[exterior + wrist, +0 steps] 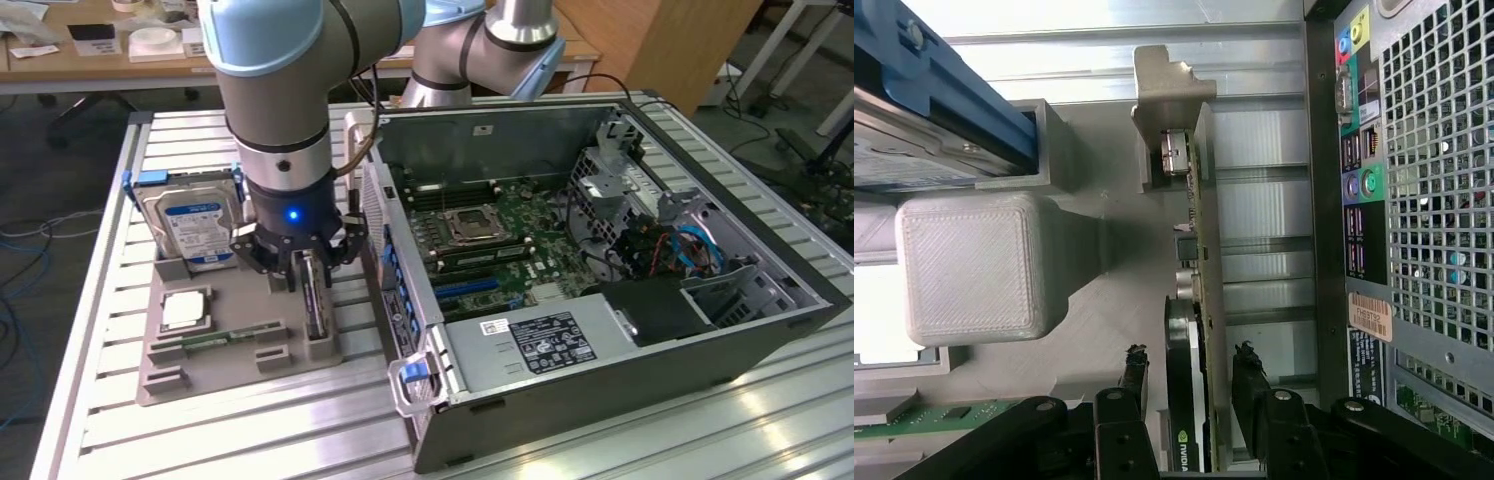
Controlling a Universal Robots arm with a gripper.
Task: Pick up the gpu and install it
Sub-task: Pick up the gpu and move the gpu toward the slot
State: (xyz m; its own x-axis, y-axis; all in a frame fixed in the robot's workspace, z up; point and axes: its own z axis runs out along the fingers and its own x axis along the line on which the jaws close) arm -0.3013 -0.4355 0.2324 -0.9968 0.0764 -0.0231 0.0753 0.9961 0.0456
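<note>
Standing on edge in the gray holder (214, 350) on the desk (267, 430), the gpu (1199, 270) runs lengthwise parallel to the port side of the computer case (641, 370), a narrow gap between, with the fingers (1248, 380) apart astride it.

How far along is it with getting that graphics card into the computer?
Only just started. Done: the pincer is lined up over the gpu, one finger on each side. In hand: nothing is gripped yet. The pincer is open, and the card stands on edge in its grey holder tray. Left: the card is not yet lifted or fitted into the open computer case beside the tray.
</note>
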